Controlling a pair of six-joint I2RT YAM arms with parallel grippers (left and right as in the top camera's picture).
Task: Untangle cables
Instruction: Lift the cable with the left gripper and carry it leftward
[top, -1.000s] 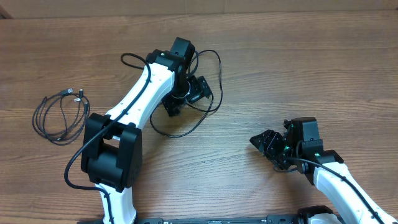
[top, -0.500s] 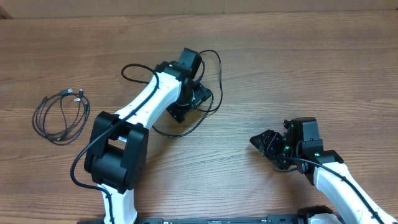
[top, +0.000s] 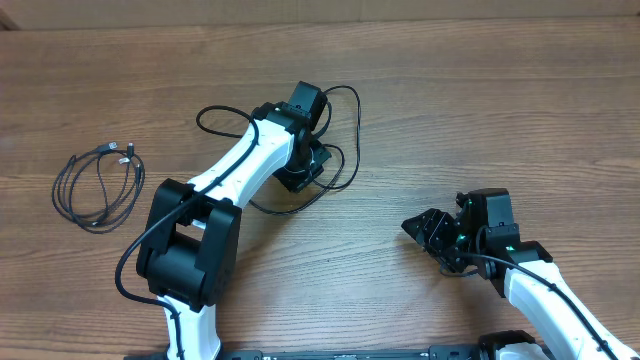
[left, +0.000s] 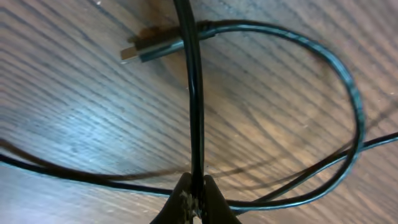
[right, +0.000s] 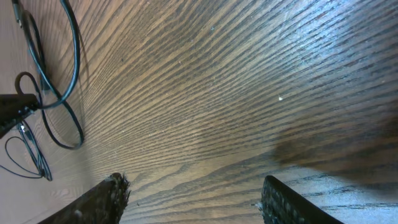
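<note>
Brown wood-grain table (top: 520, 110) under soft, glossy overhead light.

Left, coiled cable (top: 97, 190); centre, looped cable (left: 196, 93), perhaps lifted.

Bright even light; pale glare on table (left: 81, 130), wrist views soft.

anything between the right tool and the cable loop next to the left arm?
Nothing. The overhead view shows only bare wooden table between the right tool and the cable loop. The right wrist view shows the same.
</note>
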